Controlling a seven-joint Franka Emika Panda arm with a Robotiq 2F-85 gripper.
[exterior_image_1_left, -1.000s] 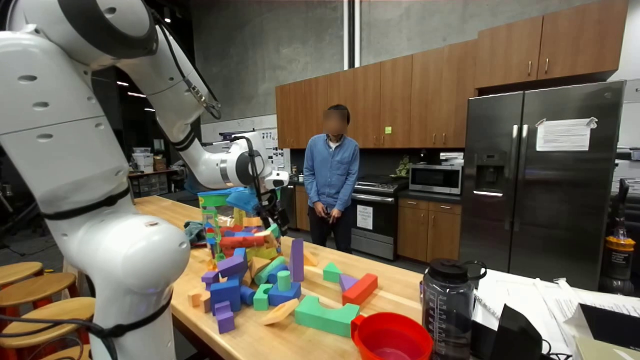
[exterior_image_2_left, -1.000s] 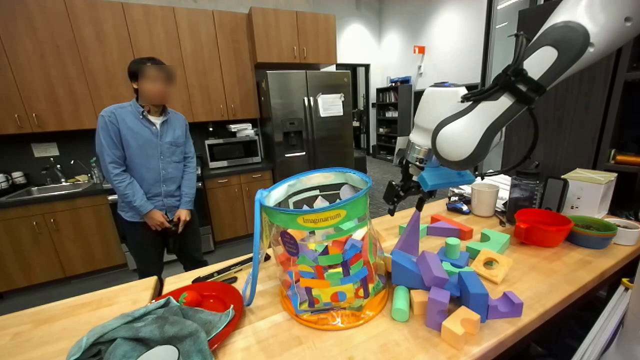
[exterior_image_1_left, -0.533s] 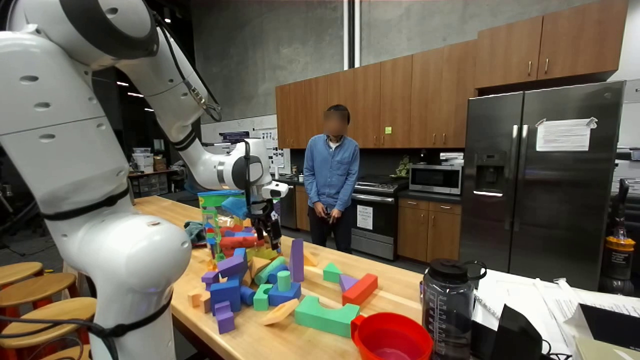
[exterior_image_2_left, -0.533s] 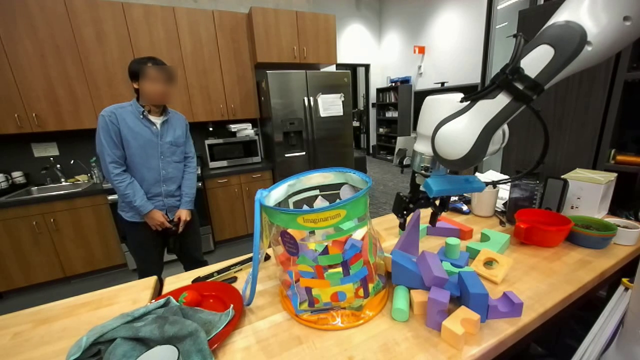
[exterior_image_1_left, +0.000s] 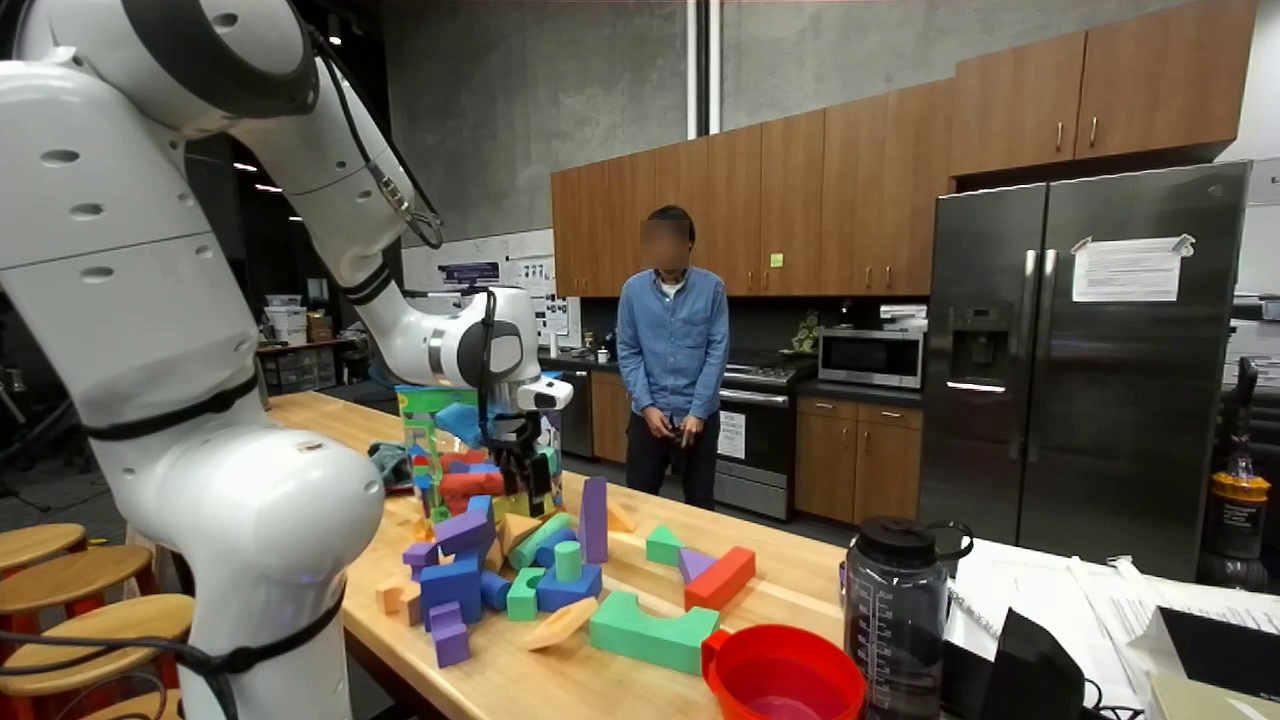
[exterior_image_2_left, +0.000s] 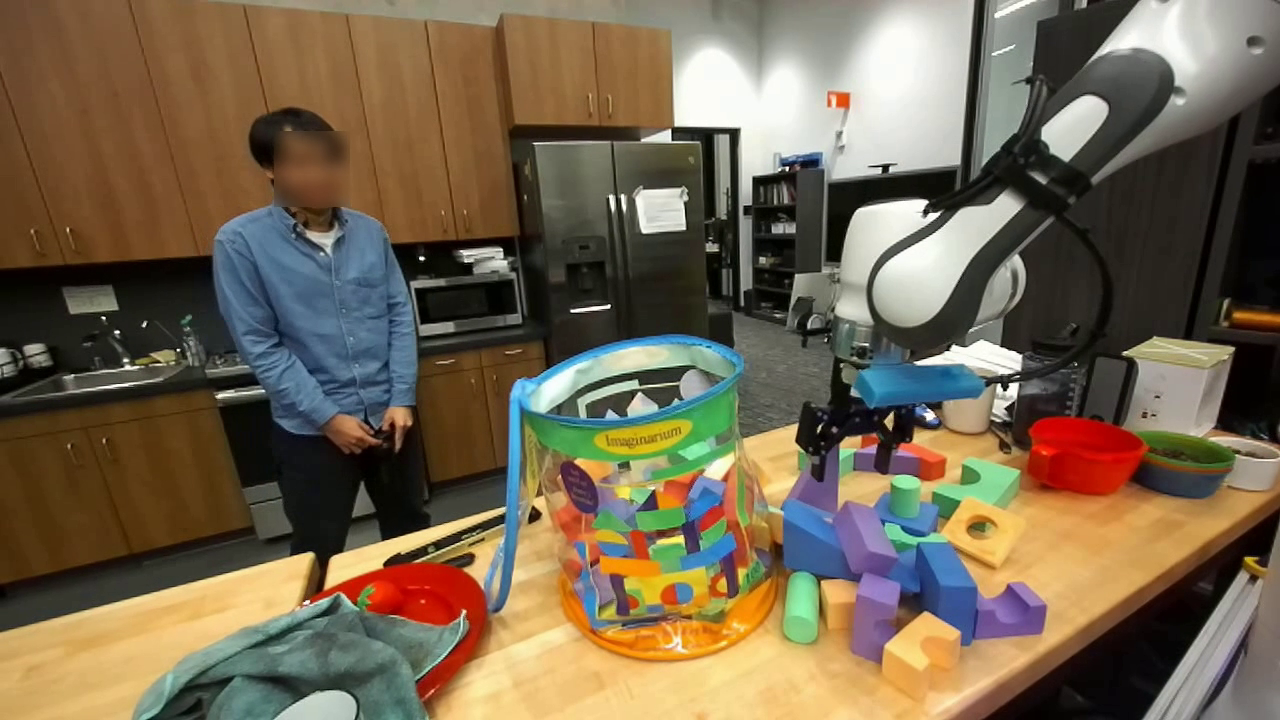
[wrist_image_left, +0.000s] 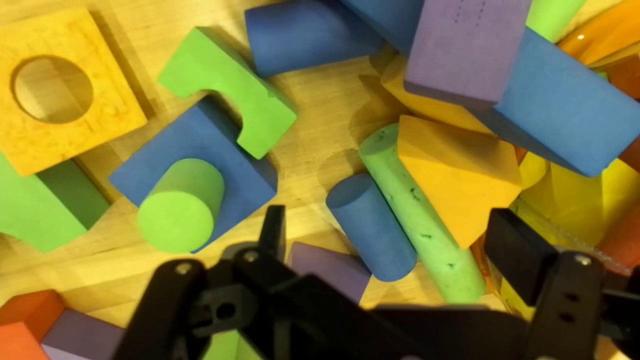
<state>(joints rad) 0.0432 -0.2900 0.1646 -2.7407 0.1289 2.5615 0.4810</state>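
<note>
My gripper is open and empty above a pile of foam blocks; it also shows in both exterior views. Between its fingers in the wrist view, below them, lie a blue cylinder and a long green cylinder, side by side. A purple block is beside the left finger. An orange wedge is near the right finger. A tall purple triangle stands by the gripper. A short green cylinder stands on a blue block to the left.
A clear bag full of blocks stands beside the pile. A red plate with a teal cloth, a red cup and a dark bottle are on the table. A person stands behind the table.
My gripper has come down towards the blocks and swung from a tilt to pointing down. The blocks look unmoved. The person has shifted to the right in both exterior views.
</note>
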